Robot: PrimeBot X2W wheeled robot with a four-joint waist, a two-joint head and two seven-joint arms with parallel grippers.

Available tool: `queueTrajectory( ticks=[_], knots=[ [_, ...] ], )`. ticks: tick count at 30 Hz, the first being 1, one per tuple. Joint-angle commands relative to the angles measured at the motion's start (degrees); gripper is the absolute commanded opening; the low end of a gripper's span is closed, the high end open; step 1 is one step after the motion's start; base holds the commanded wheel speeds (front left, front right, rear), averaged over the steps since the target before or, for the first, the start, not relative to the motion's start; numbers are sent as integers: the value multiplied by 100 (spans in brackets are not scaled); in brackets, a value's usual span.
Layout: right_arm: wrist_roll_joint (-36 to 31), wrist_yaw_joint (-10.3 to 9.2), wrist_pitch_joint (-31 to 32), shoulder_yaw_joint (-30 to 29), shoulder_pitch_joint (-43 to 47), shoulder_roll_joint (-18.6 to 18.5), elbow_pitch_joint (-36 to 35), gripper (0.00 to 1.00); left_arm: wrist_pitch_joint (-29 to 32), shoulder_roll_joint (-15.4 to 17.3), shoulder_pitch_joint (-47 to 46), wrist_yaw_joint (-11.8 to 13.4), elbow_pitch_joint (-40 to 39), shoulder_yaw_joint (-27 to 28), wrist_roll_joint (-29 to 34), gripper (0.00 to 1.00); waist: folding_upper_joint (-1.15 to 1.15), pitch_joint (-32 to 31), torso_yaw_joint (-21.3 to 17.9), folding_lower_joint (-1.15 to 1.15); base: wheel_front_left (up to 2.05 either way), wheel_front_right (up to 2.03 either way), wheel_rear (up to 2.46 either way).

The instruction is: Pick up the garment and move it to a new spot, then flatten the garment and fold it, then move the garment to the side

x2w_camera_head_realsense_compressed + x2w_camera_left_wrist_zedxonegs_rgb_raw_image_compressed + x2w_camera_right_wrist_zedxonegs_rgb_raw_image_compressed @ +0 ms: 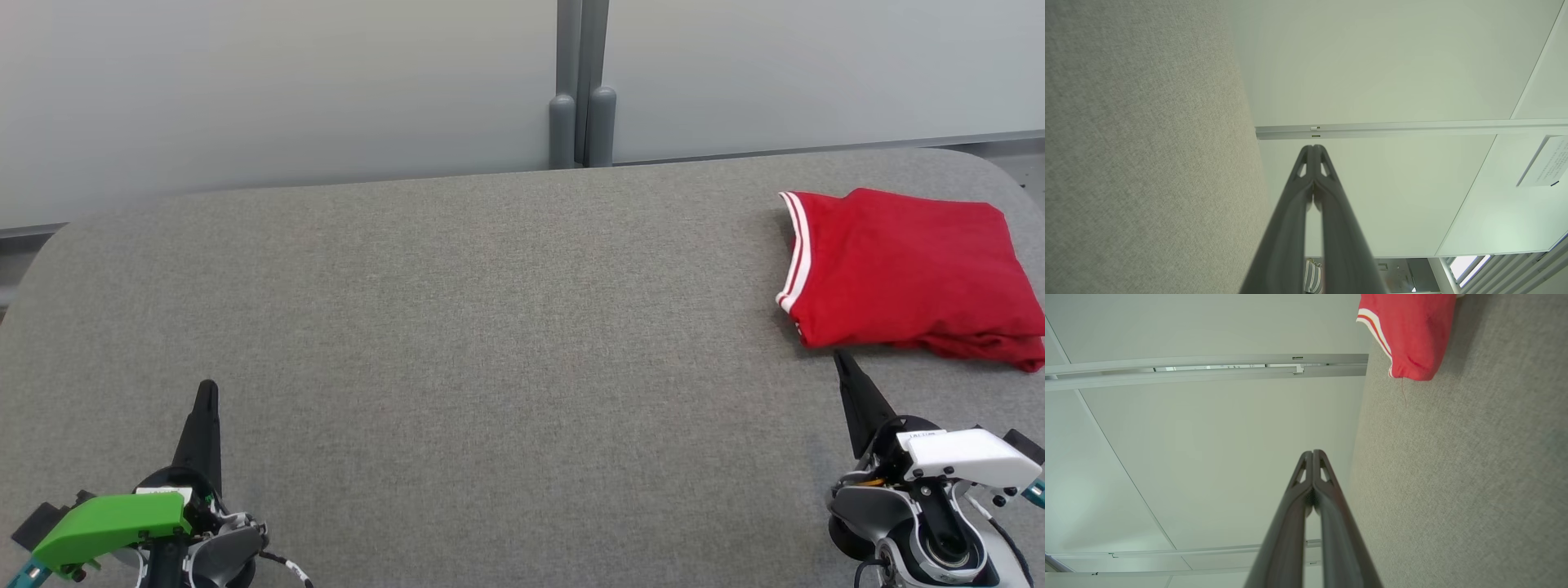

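The garment (906,273) is red with white-striped trim and lies folded at the far right of the grey table (457,327). In the right wrist view the garment (1410,332) shows at the top, apart from the fingers. My right gripper (839,356) is shut and empty at the lower right, its tip just short of the garment's near edge; its shut tip (1313,452) shows in its own view. My left gripper (207,385) is shut and empty at the lower left, far from the garment, and its fingers meet at the tip (1314,147) in the left wrist view.
A pale partition wall (286,90) with a grey post (581,106) runs along the table's far edge. The table's rounded far corners show at left and right. Wide grey tabletop lies between the two grippers.
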Motion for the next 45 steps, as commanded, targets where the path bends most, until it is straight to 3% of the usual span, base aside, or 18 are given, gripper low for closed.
queueTrajectory(
  ticks=[1,45],
  knots=[
    [41,3,8,3,-27,-30,-21,0,1,-1,-84,-33,-16,16,-3,0,49,0,0,0,0,0,0],
    [41,2,7,3,-26,-29,-22,0,-1,-1,-81,-34,-18,13,-5,0,49,0,0,0,0,0,0]
  ],
)
